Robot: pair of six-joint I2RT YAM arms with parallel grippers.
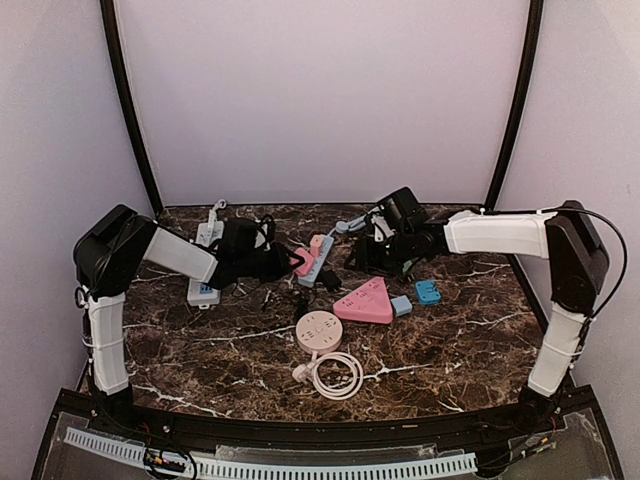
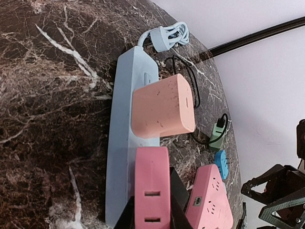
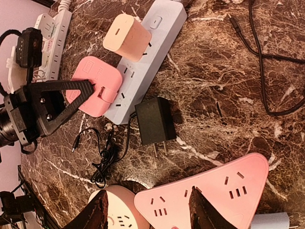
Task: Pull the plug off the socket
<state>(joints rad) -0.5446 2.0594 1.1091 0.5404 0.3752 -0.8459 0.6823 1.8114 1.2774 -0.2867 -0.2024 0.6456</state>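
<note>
**Left wrist cam: pink plug [image 2: 151, 191] pinched, not out yet**

So the left end effector [image 2: 152, 217] is closed narrow on the pink plug, one finger each side. The plug sits on the pale blue power strip [image 2: 119, 157] and looks seated flat on the strip face afaict, so the pull isn't done imo. The peach charger [image 2: 163, 106] is in the next outlet along, just beside it, not touching. Meanwhile the right end effector [image 3: 148, 210] hangs wide, holding nothing, over the pink triangle socket block [image 3: 228, 186], well apart from the strip.

Handling guess: the plug is hard smooth plastic w/ rounded corners. Light, rigid, won't crush, but prob slippery. Best hold is the flat sides, low near the strip. Prongs will likely bind if tilted, so pull straight off. The strip looks light too & lies loose on the bench [image 3: 214, 71], so it may just come along unless sth pins it.
</note>
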